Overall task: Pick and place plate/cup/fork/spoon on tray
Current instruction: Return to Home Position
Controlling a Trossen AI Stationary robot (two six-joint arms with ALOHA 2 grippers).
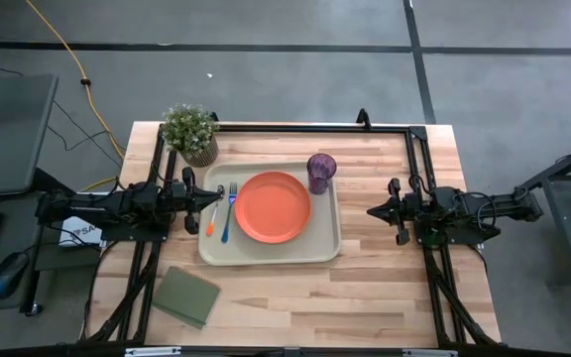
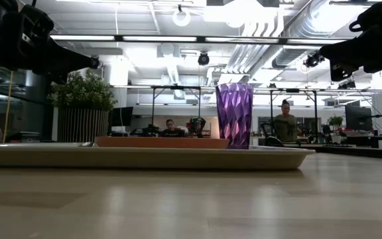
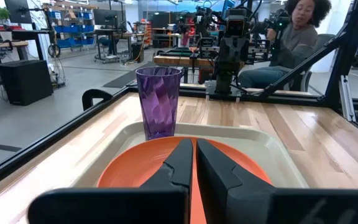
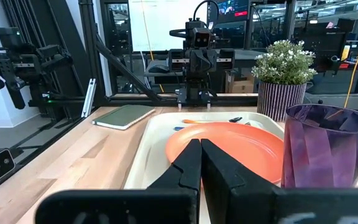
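Note:
The cream tray (image 1: pixel 325 248) lies mid-table. On it rest the orange plate (image 1: pixel 272 206), the purple cup (image 1: pixel 321 172) upright at the far right corner, the blue-handled fork (image 1: pixel 229 213) and the orange-handled spoon (image 1: pixel 212 220) along its left side. My left gripper (image 1: pixel 218 199) is shut and empty, raised at the tray's left edge. My right gripper (image 1: pixel 370 210) is shut and empty, raised to the right of the tray. The plate (image 3: pixel 135 168) and cup (image 3: pixel 159 102) show in the left wrist view, and the plate (image 4: pixel 229 146) and cup (image 4: pixel 328 146) in the right wrist view.
A potted plant (image 1: pixel 190 132) stands at the far left corner of the table. A dark green pad (image 1: pixel 187 296) lies near the front left. Black frame rails (image 1: pixel 295 127) run along the far edge and both sides. People sit in the room beyond.

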